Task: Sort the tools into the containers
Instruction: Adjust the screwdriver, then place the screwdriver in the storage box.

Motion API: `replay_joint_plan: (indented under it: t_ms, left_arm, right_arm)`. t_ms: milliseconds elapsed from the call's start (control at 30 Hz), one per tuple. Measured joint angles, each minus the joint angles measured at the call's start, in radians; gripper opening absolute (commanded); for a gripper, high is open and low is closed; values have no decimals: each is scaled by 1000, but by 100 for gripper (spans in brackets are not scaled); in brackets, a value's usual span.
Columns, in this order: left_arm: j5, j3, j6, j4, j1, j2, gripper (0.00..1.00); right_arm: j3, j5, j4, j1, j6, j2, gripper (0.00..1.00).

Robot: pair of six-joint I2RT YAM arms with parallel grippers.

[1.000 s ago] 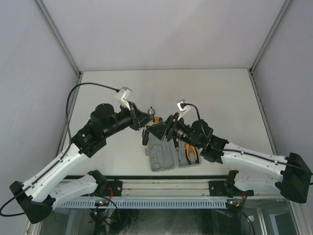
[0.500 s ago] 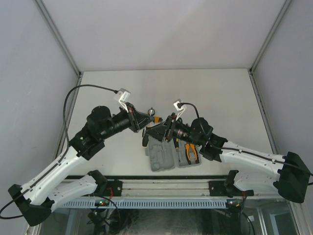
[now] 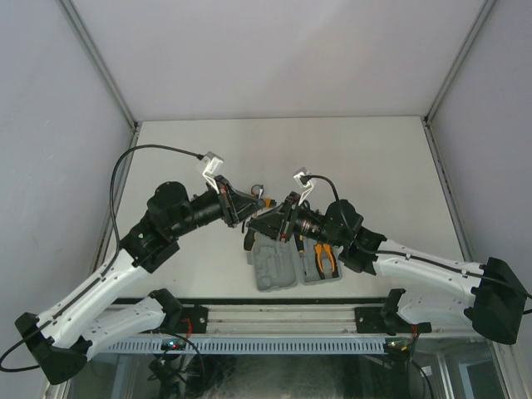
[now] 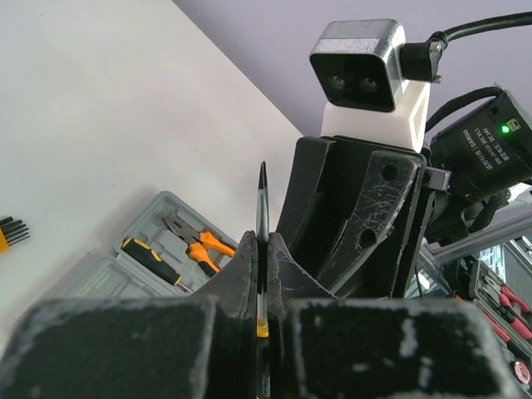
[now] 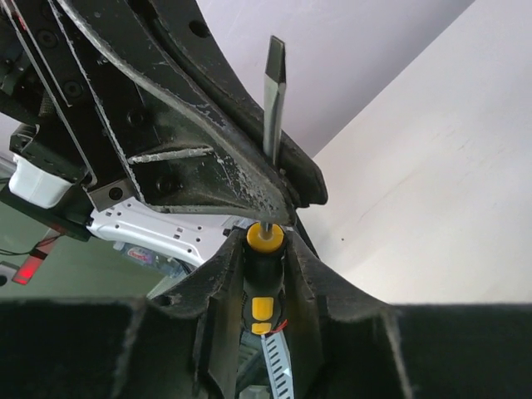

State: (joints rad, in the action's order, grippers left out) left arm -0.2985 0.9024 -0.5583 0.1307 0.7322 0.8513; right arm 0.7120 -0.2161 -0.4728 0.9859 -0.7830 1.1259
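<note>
**Two hands on one screwdriver, above the open case**

Left of centre in the top view, my left hand (image 3: 243,205) is clamped shut on the bare shaft of a black-and-yellow screwdriver (image 4: 263,199), whose blade tip points toward the top of the left wrist frame. Just to the right, the right hand (image 5: 266,249) has its fingers against both sides of the handle. I read that as a grip, though I cannot tell how firm it is. The tool hangs in the air between the two, over the grey case (image 3: 273,273) lying open at lower centre on the counter (image 3: 374,166).

My worry is the release. If the left lets go before the right has really bitten, the screwdriver drops. It could land on the case and bounce out, or knock the pliers (image 3: 326,259) and the second screwdriver (image 4: 154,259) out of their recesses.

The opposite fault is as likely. If either arm moves while both hold, the thin, smooth shaft could twist or slide, and the hands sit so close that their fingers could collide.

Further right, lowering by the handle leaves the butt end leading — it may catch the case's rim.
</note>
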Motion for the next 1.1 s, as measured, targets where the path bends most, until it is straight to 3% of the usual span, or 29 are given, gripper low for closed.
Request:
replay_joint_plan:
  t_ms: [100, 167, 267, 400, 567, 800, 1100]
  left_arm:
    - [-4, -5, 0, -10, 0, -3, 12]
    - [-5, -6, -1, -14, -1, -3, 27]
    - [-5, -6, -6, -19, -2, -4, 45]
    - [0, -6, -6, -18, -2, -13, 58]
    - [35, -6, -5, 1, -4, -29, 62]
    - [197, -5, 13, 130, -20, -45, 63]
    - [323, -6, 22, 286, -82, -45, 64]
  right_arm:
    - [0, -4, 0, 0, 1, 2, 8]
    - [0, -4, -2, -2, 2, 2, 5]
    - [0, 1, 14, -2, 9, 1, 1]
    - [0, 47, 92, -2, 27, -18, 0]
    - [0, 135, 230, -3, 64, -90, 0]
    - [4, 298, 521, -15, 109, -197, 0]
    - [48, 404, 902, -63, 142, -142, 0]
